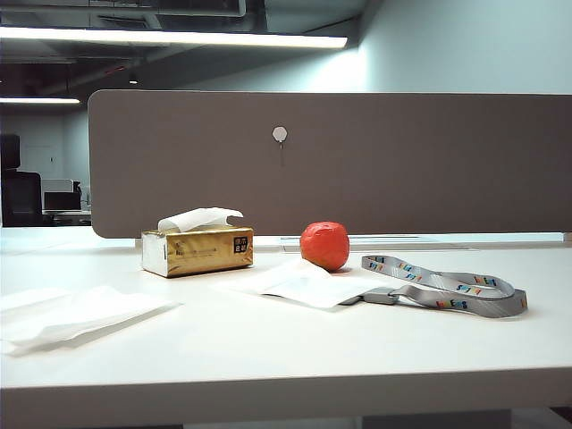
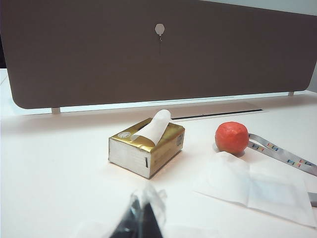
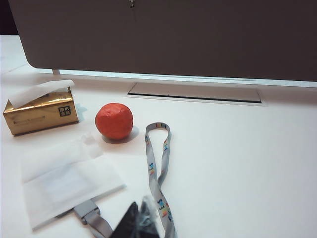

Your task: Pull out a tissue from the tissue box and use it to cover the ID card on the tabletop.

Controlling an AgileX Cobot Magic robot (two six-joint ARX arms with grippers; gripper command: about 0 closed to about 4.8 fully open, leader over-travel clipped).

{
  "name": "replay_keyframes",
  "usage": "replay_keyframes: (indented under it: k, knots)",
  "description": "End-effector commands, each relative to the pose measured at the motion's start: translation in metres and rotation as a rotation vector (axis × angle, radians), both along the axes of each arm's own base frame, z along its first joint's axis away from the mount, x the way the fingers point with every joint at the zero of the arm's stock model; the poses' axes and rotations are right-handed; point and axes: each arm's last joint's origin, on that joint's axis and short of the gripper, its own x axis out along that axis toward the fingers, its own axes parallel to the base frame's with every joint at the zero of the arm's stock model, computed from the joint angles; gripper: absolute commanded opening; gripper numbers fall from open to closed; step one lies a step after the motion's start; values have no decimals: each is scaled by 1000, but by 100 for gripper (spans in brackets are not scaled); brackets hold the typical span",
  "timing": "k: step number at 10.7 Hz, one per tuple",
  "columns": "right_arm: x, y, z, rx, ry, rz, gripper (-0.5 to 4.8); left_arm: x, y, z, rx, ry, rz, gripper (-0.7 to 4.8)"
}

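— Is the card covered yet?

— Looks so to me. The tissue (image 1: 308, 284) lies flat on the tabletop (image 1: 295, 349), just in front of the orange ball (image 1: 324, 246), and the ID card (image 3: 67, 181) shows only as a faint rectangle through the sheet. Its grey clip (image 1: 382, 297) pokes out at the right edge, with the lanyard (image 1: 451, 288) looping off to the right.

— And the box?

— The tissue box (image 1: 197, 250) sits left of the ball, toward the far side, with a fresh sheet sticking up from its slot. A separate rumpled heap of tissue (image 1: 76, 315) lies near the left edge; that isn't the one doing the covering.

— Where are the arms?

— Both are pulled back to the near side, out of the wide view. The right gripper (image 3: 141, 223) hangs well above the table near the lanyard's near end, jaws pressed together on nothing. The left gripper (image 2: 141, 220) hovers near-side of the box; its fingers look pressed together too, though I can only see the tips.

— So what's left?

— Little, I'd judge. Only the clip stays bare.
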Motion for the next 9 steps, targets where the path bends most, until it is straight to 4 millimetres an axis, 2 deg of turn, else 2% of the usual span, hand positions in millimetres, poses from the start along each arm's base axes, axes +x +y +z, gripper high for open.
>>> replay_keyframes:
  k: [1,2,3,5,6,9]
  knots:
    - [2,-3,-9,59,-135,-138,-5,0,0,2,-1,-16,0,-6]
    - [4,-12,-10,59,-151,-249,-5,0,0,2,0,-16,0,-6]
    - [5,-14,-10,57,-152,-260,-5,0,0,2,-1,-16,0,-6]
    - [6,-19,-10,50,-155,-271,-4,0,0,2,0,-16,0,-6]
    - [6,-31,-6,110,-182,-257,-5,0,0,2,0,-15,-2,-6]
    - [6,-34,-6,101,-187,-198,-5,0,0,2,-2,-14,-2,-6]
